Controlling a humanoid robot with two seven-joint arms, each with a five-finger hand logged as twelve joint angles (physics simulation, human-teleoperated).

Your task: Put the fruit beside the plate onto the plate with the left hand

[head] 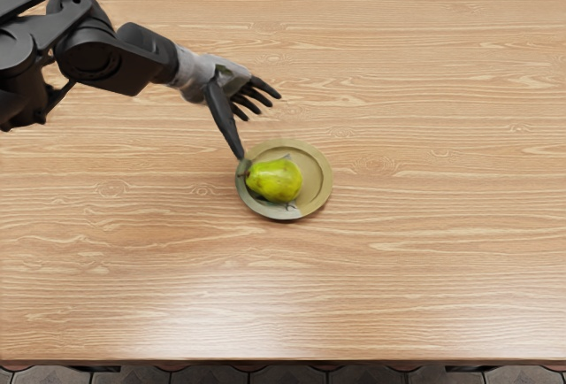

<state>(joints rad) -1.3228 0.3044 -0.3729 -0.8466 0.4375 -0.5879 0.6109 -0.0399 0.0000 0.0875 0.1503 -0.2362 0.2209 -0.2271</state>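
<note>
The pear [274, 180] lies on the left part of the plate [317, 174], near the middle of the table [424, 269]. The left hand [230, 92] is just behind the plate, its fingers spread and holding nothing. Its thumb reaches down toward the plate's rim, close to the pear.

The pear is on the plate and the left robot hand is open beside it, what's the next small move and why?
Probably lift the left robot hand up and draw it back to the left. The pear already lies on the plate, the fingers are spread and hold nothing, and its thumb points down close to the pear's narrow end, so a sideways sweep might nudge it.
</note>
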